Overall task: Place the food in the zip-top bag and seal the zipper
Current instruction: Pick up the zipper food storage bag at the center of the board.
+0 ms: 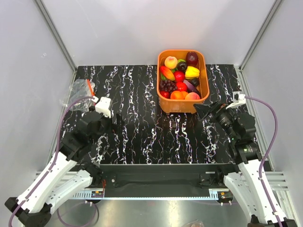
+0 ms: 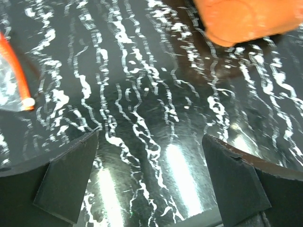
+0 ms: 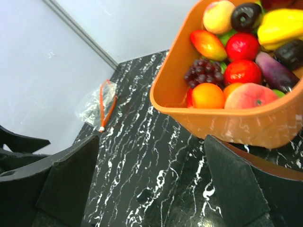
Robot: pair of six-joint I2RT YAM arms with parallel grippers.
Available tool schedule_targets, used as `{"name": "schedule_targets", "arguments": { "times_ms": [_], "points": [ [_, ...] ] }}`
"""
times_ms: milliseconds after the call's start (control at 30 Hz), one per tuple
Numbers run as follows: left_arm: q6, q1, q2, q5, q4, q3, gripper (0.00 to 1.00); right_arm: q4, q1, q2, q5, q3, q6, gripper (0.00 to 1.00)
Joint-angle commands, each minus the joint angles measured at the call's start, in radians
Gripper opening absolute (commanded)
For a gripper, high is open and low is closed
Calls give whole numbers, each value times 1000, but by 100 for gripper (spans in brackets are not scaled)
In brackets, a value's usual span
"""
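1. My left pincer (image 2: 151,182) is released. Its 2 fingers (image 2: 71,182) stand wide apart, with only the black marbled table (image 2: 156,118) showing between them.
2. My right pincer (image 3: 151,187) is also spread open and grasps nothing.
3. The food (image 1: 180,78) is heaped in the orange basket (image 1: 205,82), which sits on the far half of the table, right of centre.
4. In the near end of that heap I can pick out a purple grape bunch (image 3: 204,71), an orange piece (image 3: 207,96), a peach (image 3: 248,97) and a red piece (image 3: 241,71).
5. The zip-top bag (image 1: 78,94) lies crumpled on the table at the far left, close to the left wall (image 1: 28,94) and well apart from the basket.
6. The zipper (image 1: 89,87) runs along the bag's edge that faces the basket. A tiny white end piece (image 3: 101,128) is at its near end. I cannot tell whether the zipper is sealed.
7. In the top view my left pincer hovers just on the near side of the bag.
8. My right pincer's tips are just beside the basket's near right corner. I cannot tell whether they touch it.
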Motion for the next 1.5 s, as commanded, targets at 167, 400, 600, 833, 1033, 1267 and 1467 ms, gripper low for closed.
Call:
{"name": "schedule_targets", "arguments": {
  "times_ms": [167,400,600,833,1033,1267,1467],
  "points": [
    [-28,31,320,-349,-111,259,99,-47,3,-64,83,-66,-38,100],
    [-43,210,649,-397,-72,457,82,-29,3,-187,89,-141,-59,100],
    [21,299,1015,-523,-99,753,77,-50,3,-206,66,-144,-58,100],
    [57,391,1250,-572,-111,904,77,-41,3,-215,35,-150,-53,100],
    [46,443,1396,-566,-89,936,75,-35,3,-218,6,-159,-43,100],
    [38,505,1528,-523,-100,982,62,-36,3,-238,-4,-159,-49,100],
    [6,532,1491,-505,-82,941,11,-16,3,-217,-11,-170,-41,100]
  ]
}}
